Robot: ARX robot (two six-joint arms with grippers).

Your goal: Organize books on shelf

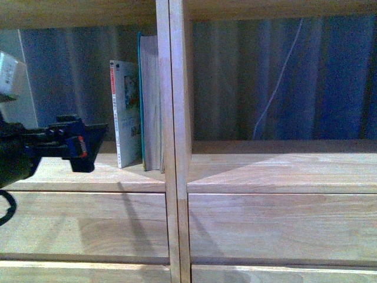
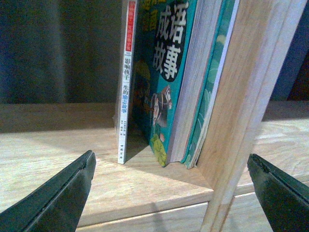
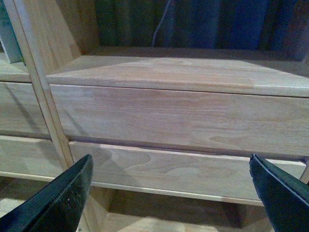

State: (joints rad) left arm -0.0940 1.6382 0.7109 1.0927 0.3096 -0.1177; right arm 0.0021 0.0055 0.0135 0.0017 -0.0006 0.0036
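Observation:
Two books stand upright in the left compartment of the light wood shelf (image 1: 247, 168). A thin white paperback (image 1: 125, 112) with a red-topped spine is on the left. A thicker teal book (image 1: 151, 103) with cream pages is pressed against the centre divider (image 1: 174, 118). My left gripper (image 1: 88, 144) hovers open just left of and in front of the white paperback (image 2: 126, 82), holding nothing. In the left wrist view the open gripper (image 2: 170, 158) faces the teal book (image 2: 164, 72). My right gripper (image 3: 170, 162) is open before the drawer fronts (image 3: 178, 116), out of the front view.
The right compartment (image 1: 283, 156) holds no books; a white cable (image 1: 277, 76) hangs behind it against a blue curtain. Drawer fronts (image 1: 277, 227) run below both compartments. A pale object (image 1: 9, 76) sits at the far left edge.

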